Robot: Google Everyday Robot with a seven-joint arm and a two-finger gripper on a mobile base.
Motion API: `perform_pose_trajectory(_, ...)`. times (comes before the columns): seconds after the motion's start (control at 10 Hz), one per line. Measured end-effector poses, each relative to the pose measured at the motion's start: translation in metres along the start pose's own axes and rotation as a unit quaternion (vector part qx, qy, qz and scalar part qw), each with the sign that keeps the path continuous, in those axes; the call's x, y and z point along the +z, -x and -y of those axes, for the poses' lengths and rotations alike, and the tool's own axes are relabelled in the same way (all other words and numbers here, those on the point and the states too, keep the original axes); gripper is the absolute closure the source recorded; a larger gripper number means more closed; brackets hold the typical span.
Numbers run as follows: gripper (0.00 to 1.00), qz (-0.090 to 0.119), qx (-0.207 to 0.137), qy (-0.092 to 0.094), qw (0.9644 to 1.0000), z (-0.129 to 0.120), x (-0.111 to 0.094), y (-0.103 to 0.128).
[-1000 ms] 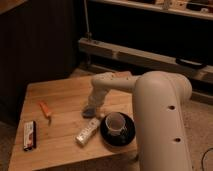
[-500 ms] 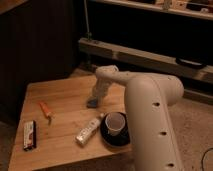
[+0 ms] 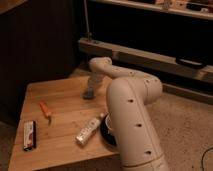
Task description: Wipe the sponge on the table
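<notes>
Pale-wood surface (image 3: 62,125) carries, from the left, an orange carrot-like piece (image 3: 45,110), a white-silver packet (image 3: 90,131) and, further back, the bluish-grey sponge (image 3: 88,94). The sponge lies slightly farther back and left than a second ago, moved along under the end effector (image 3: 93,85), so a wiping stroke looks under way. The end effector stands straight down on the sponge; whether it clamps it I cannot tell. Rightward, the arm (image 3: 130,115) has swung its elbow to the left, hiding most of the dark cup (image 3: 105,135).
</notes>
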Motion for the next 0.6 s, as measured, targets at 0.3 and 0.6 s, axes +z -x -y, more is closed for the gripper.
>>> perform_pose_trajectory(0.3,1.0,-0.009,-0.041,0.004,0.9991,-0.039,0.014,0.001)
perform_pose_trajectory(0.6,1.0,-0.021,-0.111,0.018,0.9935,-0.102,0.023,-0.031)
